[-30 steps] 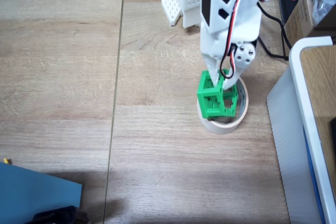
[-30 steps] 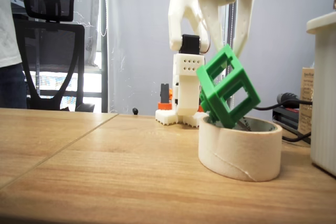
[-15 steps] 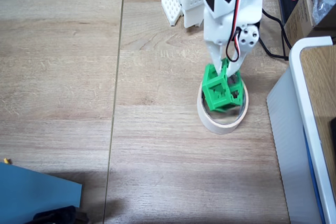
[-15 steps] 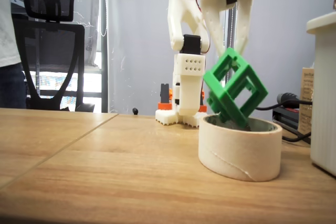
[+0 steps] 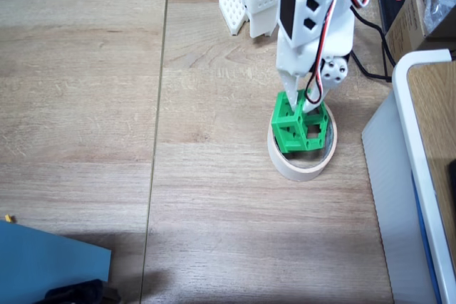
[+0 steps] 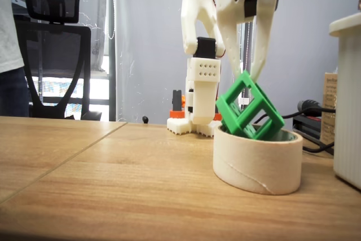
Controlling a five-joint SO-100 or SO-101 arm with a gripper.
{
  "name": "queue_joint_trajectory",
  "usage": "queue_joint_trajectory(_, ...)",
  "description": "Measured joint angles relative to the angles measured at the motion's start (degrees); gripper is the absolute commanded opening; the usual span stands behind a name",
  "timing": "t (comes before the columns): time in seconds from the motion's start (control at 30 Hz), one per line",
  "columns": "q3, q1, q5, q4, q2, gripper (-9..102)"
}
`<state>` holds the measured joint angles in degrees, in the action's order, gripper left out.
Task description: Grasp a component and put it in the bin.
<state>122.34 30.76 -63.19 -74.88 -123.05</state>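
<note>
From my end, the biggest thing in shot is the wooden worktop [image 5: 85, 105], light oak look with a seam running top to bottom in the overhead-ish fixed view. Off on the right edge of that view there's a big white-edged box [image 5: 410, 176], and a blue sheet [image 5: 43, 261] pokes in at the bottom left corner.

The white arm [image 5: 310, 19] comes down from the top of the frame, red-white-black wires looping along it. In the low side-on fixed view I can see its base [image 6: 200, 97] behind the action, plus an office chair [image 6: 53, 55] way back on the left.

The bin [image 5: 303, 165], that cream tape ring, sits flat on the worktop just below the arm. The component [image 5: 299, 127], the green part, is tilted and partly down inside the ring; the side-on view shows it leaning with one corner sticking up above the rim [image 6: 248, 108].

The pincer [image 5: 299, 105] is pinched on the top edge of the component, fingertips either side of it.
</note>
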Motion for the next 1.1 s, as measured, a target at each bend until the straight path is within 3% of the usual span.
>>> queue_joint_trajectory(0.4,0.00,0.00,0.00,-0.35,0.00,14)
queue_joint_trajectory(0.67,0.00,0.09,0.00,-0.35,-0.18,14)
queue_joint_trajectory(1.1,0.00,-2.55,-0.09,-0.35,-14.94,14)
